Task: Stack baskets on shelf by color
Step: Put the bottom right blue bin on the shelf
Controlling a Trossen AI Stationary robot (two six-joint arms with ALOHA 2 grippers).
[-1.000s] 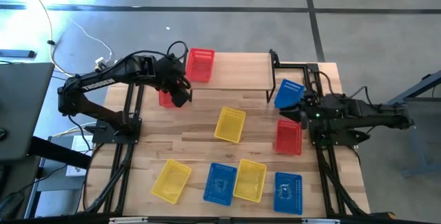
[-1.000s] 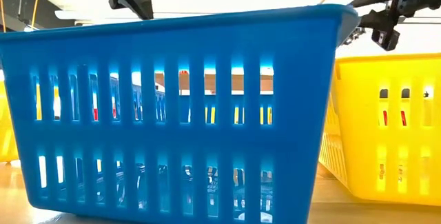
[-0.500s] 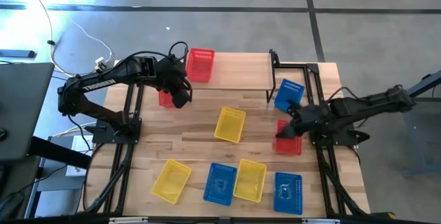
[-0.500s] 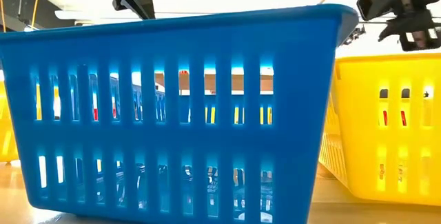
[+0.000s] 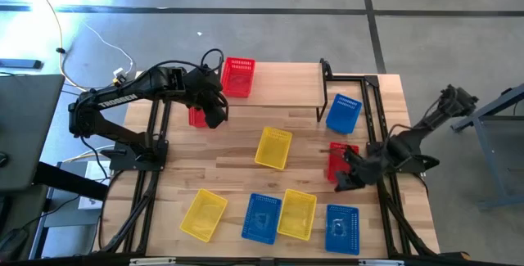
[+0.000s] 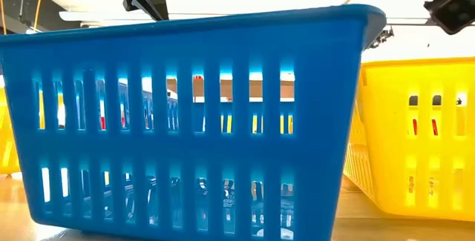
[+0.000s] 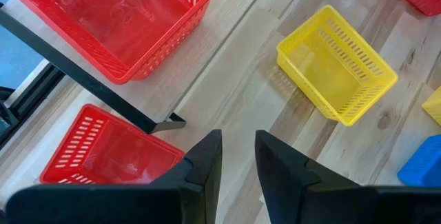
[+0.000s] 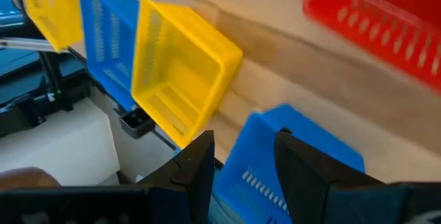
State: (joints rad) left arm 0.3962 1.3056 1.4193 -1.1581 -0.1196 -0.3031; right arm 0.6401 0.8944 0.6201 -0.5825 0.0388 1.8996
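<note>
Bare wood fills the space under the left claw, whose fingers stand slightly parted with nothing between them: one red basket lies on the table just to one side of it, beneath the shelf edge, and another red basket sits on the shelf just beyond. The right claw, spread and empty, hovers beside a third red basket, probably just clear of it. A blue basket lies farther off by the shelf's end.
</note>
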